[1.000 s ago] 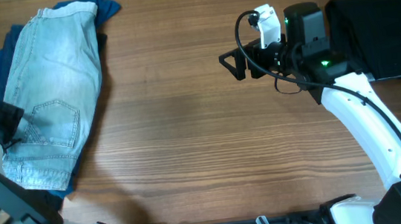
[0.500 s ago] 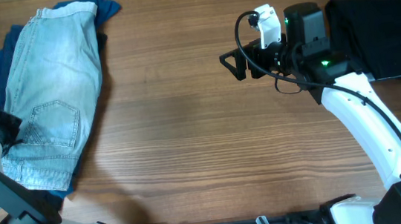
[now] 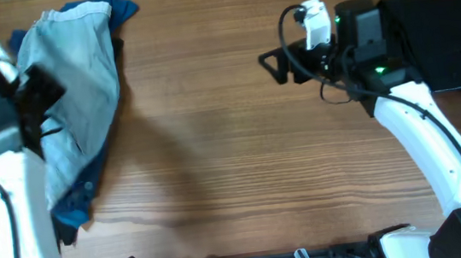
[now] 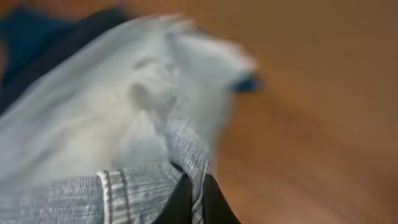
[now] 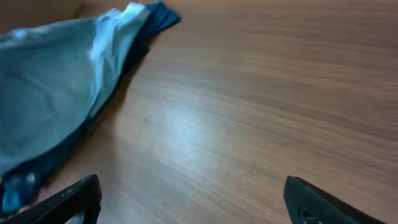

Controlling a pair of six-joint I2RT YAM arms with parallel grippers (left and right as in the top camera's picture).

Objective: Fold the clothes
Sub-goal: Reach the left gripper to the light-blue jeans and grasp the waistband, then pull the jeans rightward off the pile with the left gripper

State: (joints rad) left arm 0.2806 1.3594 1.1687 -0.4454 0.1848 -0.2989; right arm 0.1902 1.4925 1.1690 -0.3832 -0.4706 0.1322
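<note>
The clothes, a pale blue denim garment (image 3: 79,76), lie at the far left of the table, with their near end lifted off the wood. My left gripper (image 3: 42,95) is shut on a seamed edge of the denim (image 4: 134,186), and the cloth is pinched between the two black fingertips (image 4: 181,200). The rest of the denim hangs away from it, blurred. My right gripper (image 3: 275,64) hovers open over bare wood right of centre, nothing between its fingers (image 5: 68,202). It looks toward the denim (image 5: 56,106) from a distance.
A dark blue garment (image 3: 121,6) lies under the denim and shows at its far end and near edge (image 3: 72,210). A black folded garment (image 3: 444,33) sits at the far right, behind the right arm. Bare wooden table (image 3: 215,148) lies between the arms.
My left gripper closed on the denim's near end, then rose and swung toward the far side, pulling that end up. The right gripper shifted slightly right.
</note>
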